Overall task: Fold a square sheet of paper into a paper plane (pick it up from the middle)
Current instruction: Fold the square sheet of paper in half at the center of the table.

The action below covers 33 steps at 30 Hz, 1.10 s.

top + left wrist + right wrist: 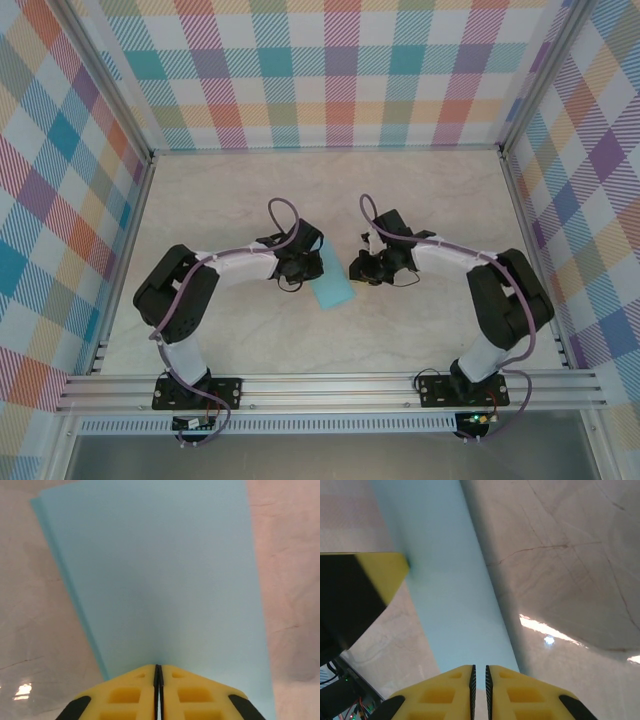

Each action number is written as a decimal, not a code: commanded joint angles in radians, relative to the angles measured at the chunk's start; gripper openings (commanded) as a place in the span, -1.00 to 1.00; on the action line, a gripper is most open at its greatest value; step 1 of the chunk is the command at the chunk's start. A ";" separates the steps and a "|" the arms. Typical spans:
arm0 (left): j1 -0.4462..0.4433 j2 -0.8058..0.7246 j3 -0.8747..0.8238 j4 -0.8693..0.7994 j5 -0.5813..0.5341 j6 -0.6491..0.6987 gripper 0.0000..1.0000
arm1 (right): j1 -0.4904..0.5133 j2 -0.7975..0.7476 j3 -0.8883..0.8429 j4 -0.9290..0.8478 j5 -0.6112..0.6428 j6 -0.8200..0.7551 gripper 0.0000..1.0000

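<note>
The light-blue sheet of paper lies flat on the table between the two arms, folded into a narrow strip. In the left wrist view the paper shows two layers along its left edge. My left gripper moves over the left edge of the strip's far half with its jaws shut and no paper visibly pinched; from above the left gripper is at the strip's upper left. My right gripper stands over the other side of the paper, jaws a narrow slit apart, nothing between them. From above the right gripper sits just right of the strip.
The marble-look table is bounded by plaid walls at the back and sides and by an aluminium rail at the front. The left gripper's yellow finger juts into the right wrist view, close by.
</note>
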State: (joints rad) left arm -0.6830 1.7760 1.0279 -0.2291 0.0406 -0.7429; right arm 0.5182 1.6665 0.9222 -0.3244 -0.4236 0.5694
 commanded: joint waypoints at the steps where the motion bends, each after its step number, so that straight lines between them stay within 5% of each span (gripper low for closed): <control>1: 0.022 -0.046 0.007 0.083 0.054 0.008 -0.67 | 0.005 0.047 0.051 0.049 -0.043 0.001 -0.69; 13: 0.046 0.140 0.129 0.220 0.163 -0.018 -0.59 | 0.005 0.184 0.100 0.082 -0.091 -0.002 -0.69; 33: 0.087 0.243 0.142 0.343 0.174 -0.016 -0.83 | 0.005 0.260 0.113 0.013 -0.055 -0.014 -0.70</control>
State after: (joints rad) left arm -0.6178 1.9896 1.1500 0.0681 0.2016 -0.7555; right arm 0.5182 1.8862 1.0237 -0.2718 -0.4992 0.5678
